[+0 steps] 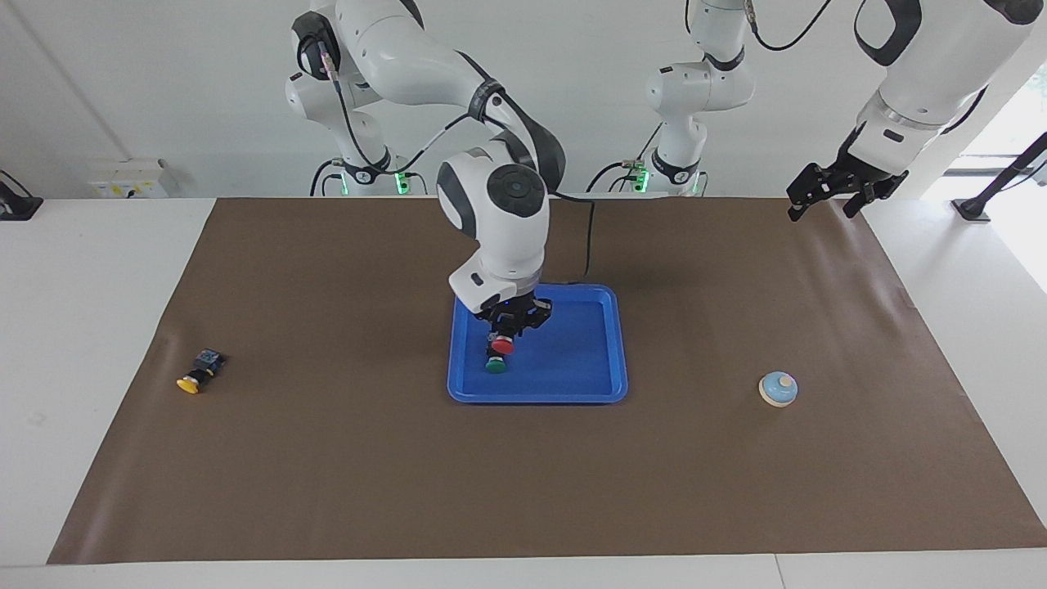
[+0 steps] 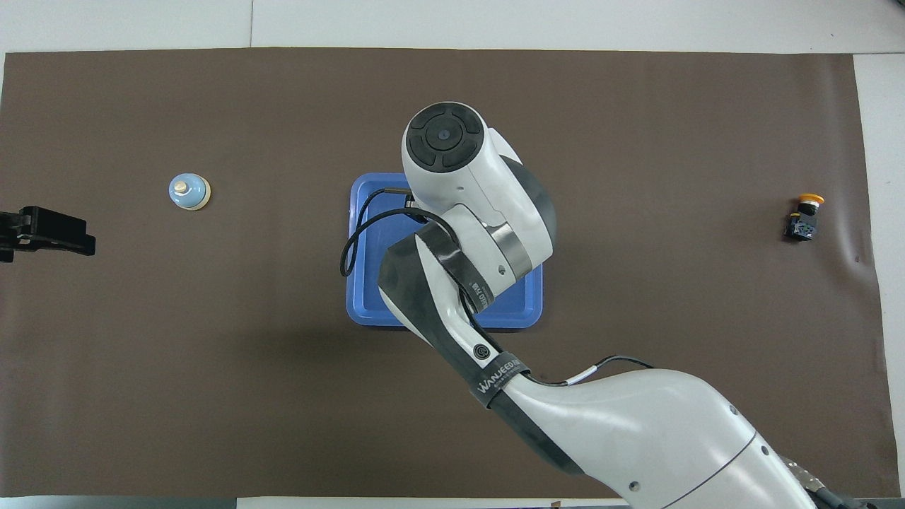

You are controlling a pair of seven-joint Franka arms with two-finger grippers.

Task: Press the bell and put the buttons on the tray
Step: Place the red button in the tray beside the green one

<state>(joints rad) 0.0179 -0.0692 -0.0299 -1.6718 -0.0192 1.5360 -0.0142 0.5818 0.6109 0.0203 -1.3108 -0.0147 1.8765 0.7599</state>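
1. Tray (image 1: 601, 384) at the mat's middle holds the green button (image 1: 495, 366), done.
2. Right gripper (image 1: 505, 337) hangs over the tray, pinched on the red button (image 1: 502, 346), not yet released.
3. Yellow button (image 1: 193, 376) lies at nine o'clock from the tray, still to fetch.
4. Bell (image 1: 778, 388) sits at three o'clock; pressed or not, I cannot tell.
5. Left gripper (image 1: 826, 192) waits wide open, empty.

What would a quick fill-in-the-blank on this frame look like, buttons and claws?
1. The right claw holds the ____ button over the tray.
2. The green button lies in the ____.
3. The ____ button lies on the brown mat, at the right arm's end of the table.
4. The left claw, waiting, is ____; the bell stands at its end.

Missing: red; tray; yellow; open
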